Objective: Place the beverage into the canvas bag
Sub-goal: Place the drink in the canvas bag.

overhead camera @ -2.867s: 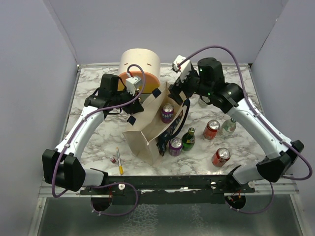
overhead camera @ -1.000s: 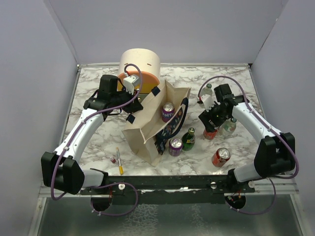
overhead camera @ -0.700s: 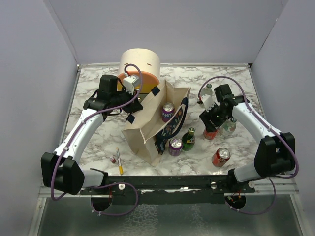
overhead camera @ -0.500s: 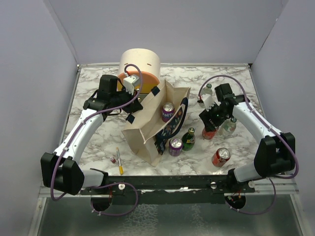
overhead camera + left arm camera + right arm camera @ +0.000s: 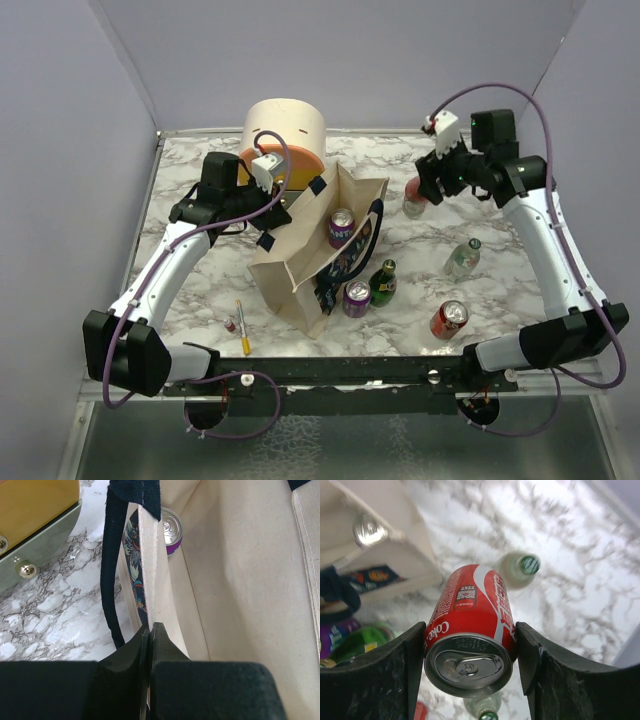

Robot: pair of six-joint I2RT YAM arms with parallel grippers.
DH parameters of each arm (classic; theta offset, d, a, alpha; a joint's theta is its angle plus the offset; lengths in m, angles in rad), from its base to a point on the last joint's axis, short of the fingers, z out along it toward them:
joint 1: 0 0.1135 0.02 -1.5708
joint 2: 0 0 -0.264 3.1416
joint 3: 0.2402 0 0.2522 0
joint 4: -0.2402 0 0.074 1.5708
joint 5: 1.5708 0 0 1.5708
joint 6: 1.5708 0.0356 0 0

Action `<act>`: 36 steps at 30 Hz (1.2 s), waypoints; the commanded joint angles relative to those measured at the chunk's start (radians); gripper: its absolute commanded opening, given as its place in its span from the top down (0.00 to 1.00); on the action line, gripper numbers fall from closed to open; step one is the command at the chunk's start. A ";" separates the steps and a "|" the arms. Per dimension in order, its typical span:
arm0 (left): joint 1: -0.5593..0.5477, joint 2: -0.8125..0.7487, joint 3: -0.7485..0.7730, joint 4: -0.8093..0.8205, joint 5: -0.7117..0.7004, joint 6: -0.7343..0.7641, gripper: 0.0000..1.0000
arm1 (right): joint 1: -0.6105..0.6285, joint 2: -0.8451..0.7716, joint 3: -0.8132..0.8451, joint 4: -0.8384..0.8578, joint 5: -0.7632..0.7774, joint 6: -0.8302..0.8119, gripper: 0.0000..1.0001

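The carrying step is judged to be in hand: a red cola can point(image 5: 472, 612) is clamped in the right gripper point(image 5: 470, 652) and held above the marble table point(image 5: 500, 292). The rim of the canvas bag point(image 5: 285, 275) is pinched by the left gripper point(image 5: 150, 630), holding the mouth open. Next, the can must be carried toward 8 o'clock in the top view and lowered beside the purple can point(image 5: 341, 228) inside
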 commanded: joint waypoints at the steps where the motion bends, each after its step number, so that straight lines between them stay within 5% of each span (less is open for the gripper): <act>1: 0.005 -0.009 0.020 0.038 0.032 0.002 1.00 | 0.002 0.002 0.222 0.062 -0.054 0.061 0.99; 11: 0.005 -0.004 0.014 0.055 0.028 -0.007 1.00 | 0.181 0.228 0.675 0.008 -0.107 0.084 0.99; 21: 0.005 -0.006 0.032 0.037 0.011 0.015 1.00 | 0.385 0.283 0.629 -0.017 -0.121 0.039 0.99; 36: 0.006 -0.034 0.036 0.030 0.007 0.019 1.00 | 0.416 0.388 0.606 -0.177 -0.103 0.017 0.99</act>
